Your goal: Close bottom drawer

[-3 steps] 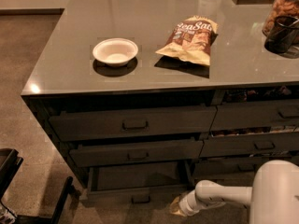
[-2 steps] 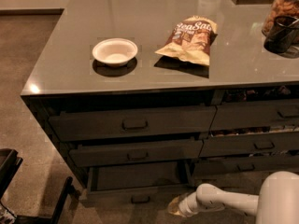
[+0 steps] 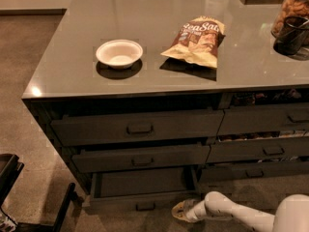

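The bottom drawer (image 3: 140,201) is the lowest of the left stack of three dark-grey drawers. It stands pulled out, its inside showing, with a small dark pull (image 3: 145,206) at the centre of its low front. My gripper (image 3: 179,211) is at the end of the white arm (image 3: 227,211), low near the floor, just below the drawer front's right part. I cannot tell whether it touches the front.
A white bowl (image 3: 119,53) and a chip bag (image 3: 198,40) lie on the grey countertop (image 3: 72,76). Jars stand at the far right (image 3: 292,18). A narrower drawer stack (image 3: 263,149) is on the right. A black object (image 3: 9,192) stands on the floor at the lower left.
The gripper has moved slightly left along the floor, just below the right part of the bottom drawer's front. The drawer looks unchanged.
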Motion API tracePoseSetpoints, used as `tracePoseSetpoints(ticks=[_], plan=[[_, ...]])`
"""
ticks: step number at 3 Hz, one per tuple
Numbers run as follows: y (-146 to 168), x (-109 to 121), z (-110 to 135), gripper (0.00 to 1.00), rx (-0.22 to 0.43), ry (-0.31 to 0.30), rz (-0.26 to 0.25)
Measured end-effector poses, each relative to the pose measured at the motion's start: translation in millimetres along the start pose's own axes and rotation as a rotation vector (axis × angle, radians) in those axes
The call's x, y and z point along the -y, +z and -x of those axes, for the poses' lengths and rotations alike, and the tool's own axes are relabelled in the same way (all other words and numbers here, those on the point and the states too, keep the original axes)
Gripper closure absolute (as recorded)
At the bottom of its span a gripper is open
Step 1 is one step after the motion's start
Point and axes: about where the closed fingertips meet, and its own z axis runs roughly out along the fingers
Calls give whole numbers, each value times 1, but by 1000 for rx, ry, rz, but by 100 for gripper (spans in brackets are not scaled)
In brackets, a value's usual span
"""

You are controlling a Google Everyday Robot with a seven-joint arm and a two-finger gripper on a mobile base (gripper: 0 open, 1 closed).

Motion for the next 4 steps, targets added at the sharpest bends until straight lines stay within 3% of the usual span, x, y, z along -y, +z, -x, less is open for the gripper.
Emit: tracePoseSetpoints(ticks=[2,3,4], plan=[[5,18,1,100,8,-55,-54],[10,34,-2,100,-11,-53,-97],[10,34,-2,100,-11,-53,-97]])
